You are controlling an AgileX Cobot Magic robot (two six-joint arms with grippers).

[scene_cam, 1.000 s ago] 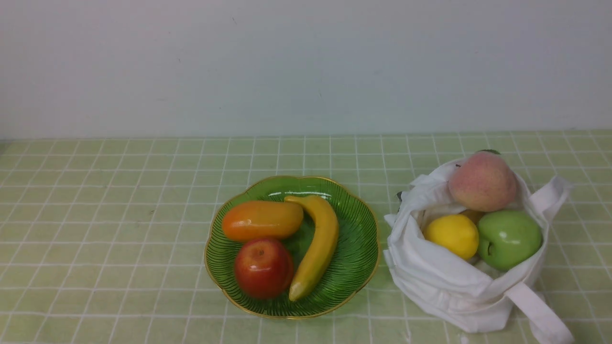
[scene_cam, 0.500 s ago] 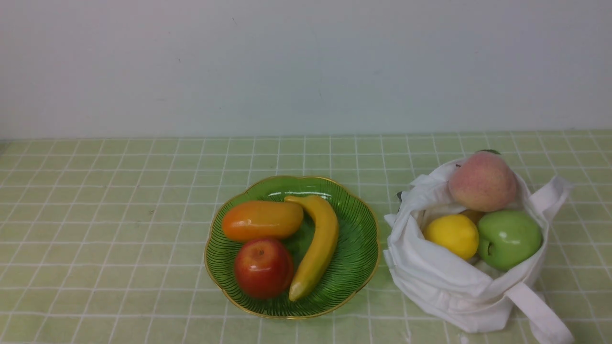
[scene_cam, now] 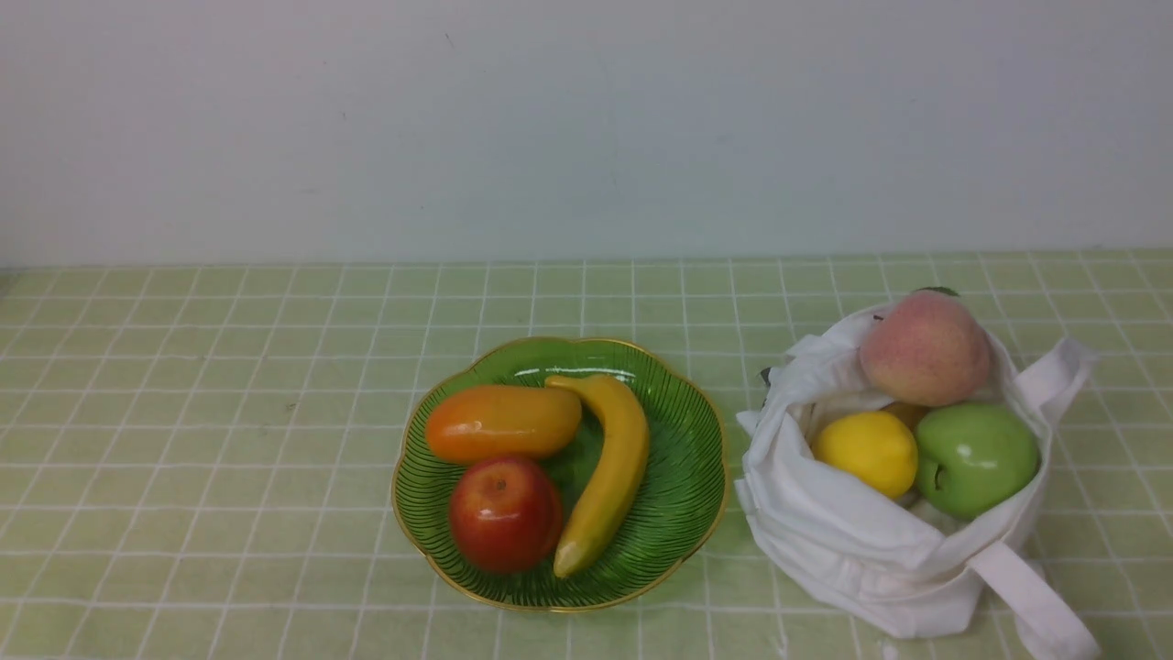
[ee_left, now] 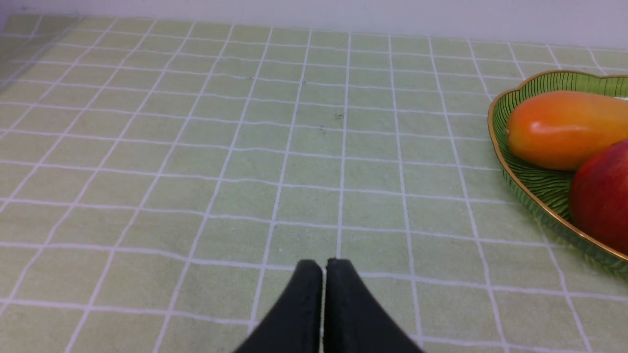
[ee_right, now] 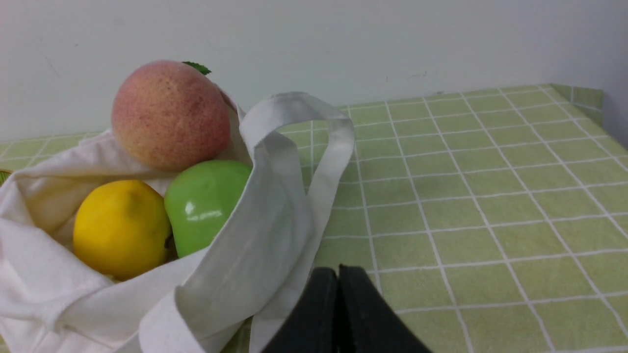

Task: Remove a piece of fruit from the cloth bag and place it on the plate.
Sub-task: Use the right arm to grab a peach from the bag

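A pink-yellow peach, the piece of fruit (scene_cam: 926, 348) (ee_right: 169, 115), rests on top of the far rim of the white cloth bag (scene_cam: 852, 541) (ee_right: 230, 269) at the right. The green ribbed plate (scene_cam: 683, 486) (ee_left: 535, 189) with a gold rim stands in the middle. My right gripper (ee_right: 337, 268) is shut and empty, low beside the bag's strap handle (ee_right: 294, 147), on the side away from the plate. Shut and empty too, my left gripper (ee_left: 324, 262) hovers over bare cloth well to the left of the plate. Neither gripper shows in the front view.
A yellow lemon (scene_cam: 866, 452) and a green apple (scene_cam: 976, 458) lie inside the bag below the peach. A red apple (scene_cam: 504, 513), a banana (scene_cam: 609, 467) and an orange mango (scene_cam: 502, 422) fill much of the plate. A white wall backs the green checked tablecloth (scene_cam: 229, 440).
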